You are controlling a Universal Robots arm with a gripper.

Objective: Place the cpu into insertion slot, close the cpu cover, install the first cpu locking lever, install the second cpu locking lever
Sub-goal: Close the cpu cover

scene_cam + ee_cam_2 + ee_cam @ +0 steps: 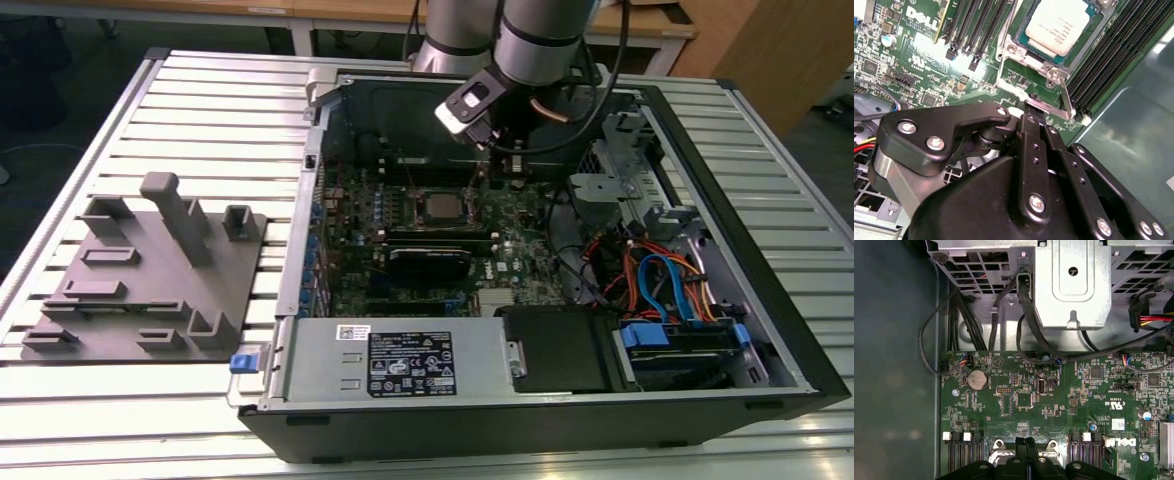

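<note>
The cpu (1059, 25) lies flat in the insertion slot on the green motherboard (1019, 400), silver top up; the slot itself is hidden beneath it. The silver cpu cover (1026, 59) lies down around the chip like a frame. A thin locking lever (1066, 97) runs along one side of the frame. My gripper (1029, 107) is shut, with nothing visible between its fingers, and its tips are at the frame's edge next to the lever's end. In the exterior view the gripper (497, 178) hangs just to the right of the cpu (434, 207).
The open computer case (747, 200) rests on a slatted table. A grey power-supply box (387, 365) is at the front and a metal drive cage (1071, 285) with cables (661, 280) lies beside the board. Memory slots (969, 35) flank the socket. A grey fixture plate (147, 270) lies at the exterior view's left.
</note>
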